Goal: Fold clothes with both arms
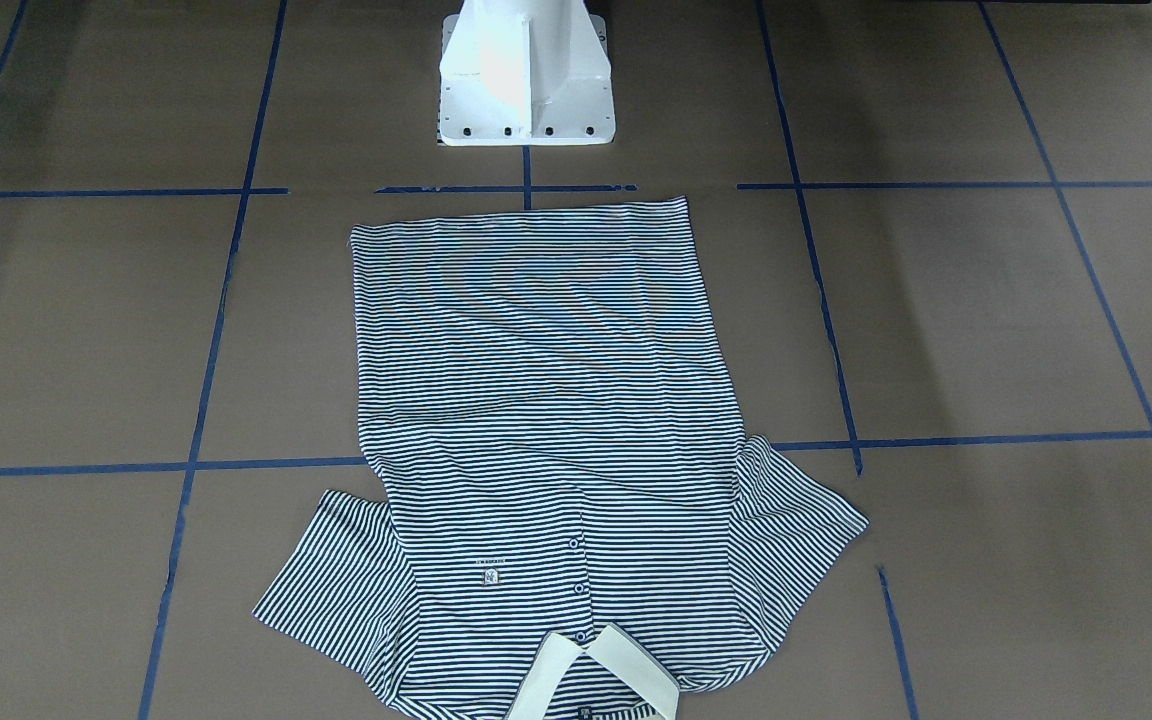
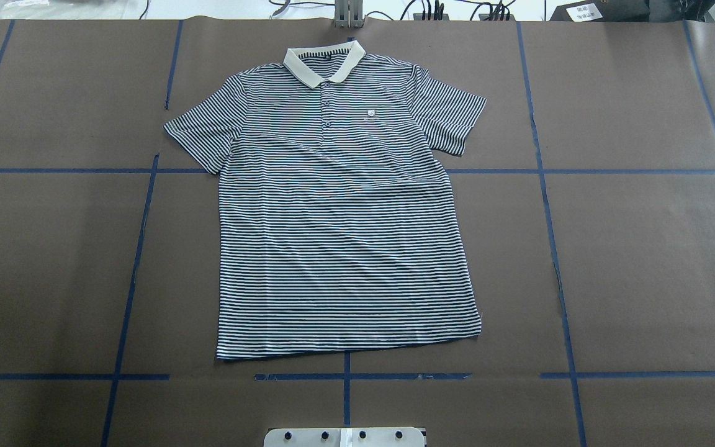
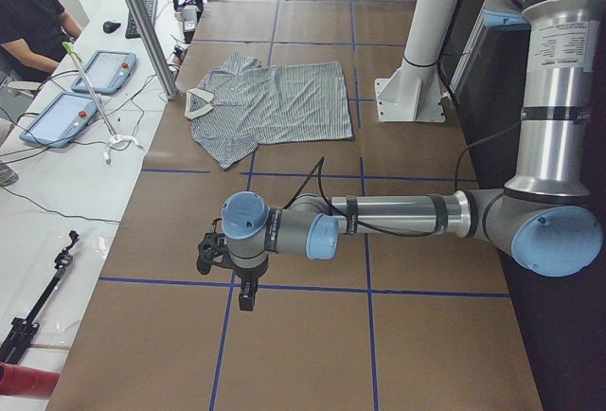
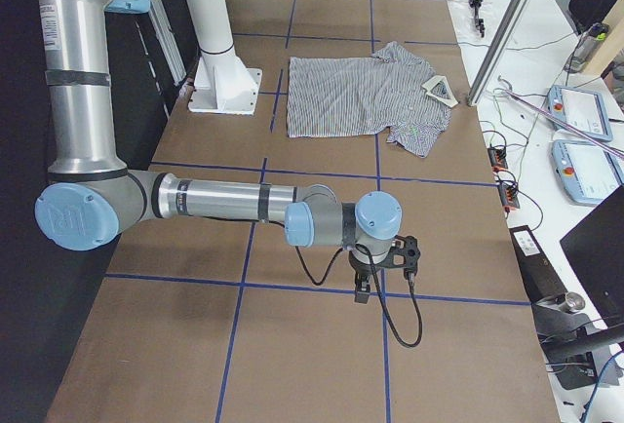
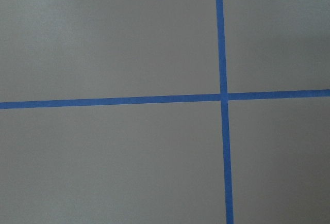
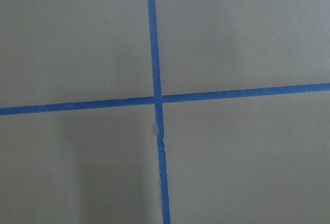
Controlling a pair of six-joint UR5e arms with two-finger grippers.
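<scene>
Left gripper (image 3: pixel 245 290) hangs nearest in the left side view, well out from the white pedestal (image 3: pixel 413 89), the right gripper (image 4: pixel 362 289) as far out the other way, and I cannot tell whether either is wide or narrow. Polo shirt (image 2: pixel 339 236) lies flat and unfolded straight before the pedestal, hem nearest it, so folding seems not yet begun; next, both grippers must travel in to its edges. The overhead view shows the shirt whole, yet no gripper; wrist cameras show just table (image 5: pixel 103 38) and blue tape (image 5: pixel 223 97)

Polo shirt (image 2: pixel 339 236): navy-white stripes, cream collar (image 2: pixel 324 62); flat, front up, sleeves spread, hem toward pedestal base (image 1: pixel 526 80). Left arm (image 3: pixel 398 214), right arm (image 4: pixel 214 199): outstretched low, either side of base.
</scene>
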